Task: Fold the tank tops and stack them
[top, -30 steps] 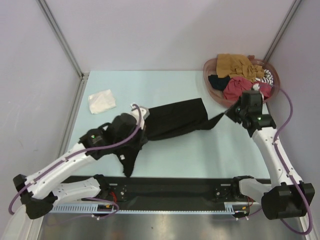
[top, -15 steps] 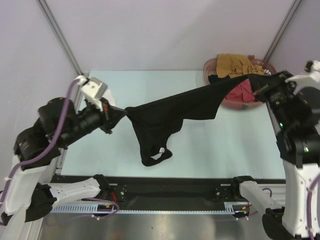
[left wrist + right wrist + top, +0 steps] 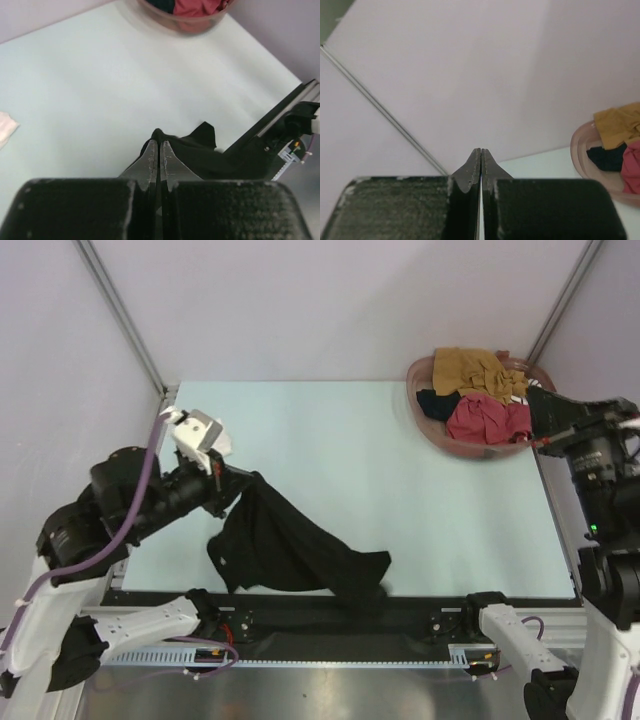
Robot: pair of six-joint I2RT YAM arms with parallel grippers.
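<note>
The black top (image 3: 290,550) hangs by one corner from the left gripper (image 3: 236,481), up off the table (image 3: 400,490) on its left side. From that pinch the cloth falls in a slanting sheet toward the near edge. Its lower end lies bunched on the surface and just laps onto the black rail (image 3: 420,612) at the front. Through the left wrist camera, the two fingers are pressed flat together, with black cloth coming out around their tips and spreading below them. So those jaws are closed on the black top.

A small white cloth (image 3: 5,129) lies flat on the table off to that gripper's side. It shows only as a sliver at the edge of the wrist view, and in the overhead view the arm covers it.

At the far right corner sits the basket (image 3: 424,422), holding a mustard top (image 3: 470,365), a red top (image 3: 485,418) and a dark piece (image 3: 435,402), all heaped loosely.

The right gripper (image 3: 480,150) is raised high on the right, well apart from the black top and beside the basket. Its fingers meet tip to tip with nothing between them, and they point toward the pale wall (image 3: 470,60) rather than down at the table.
</note>
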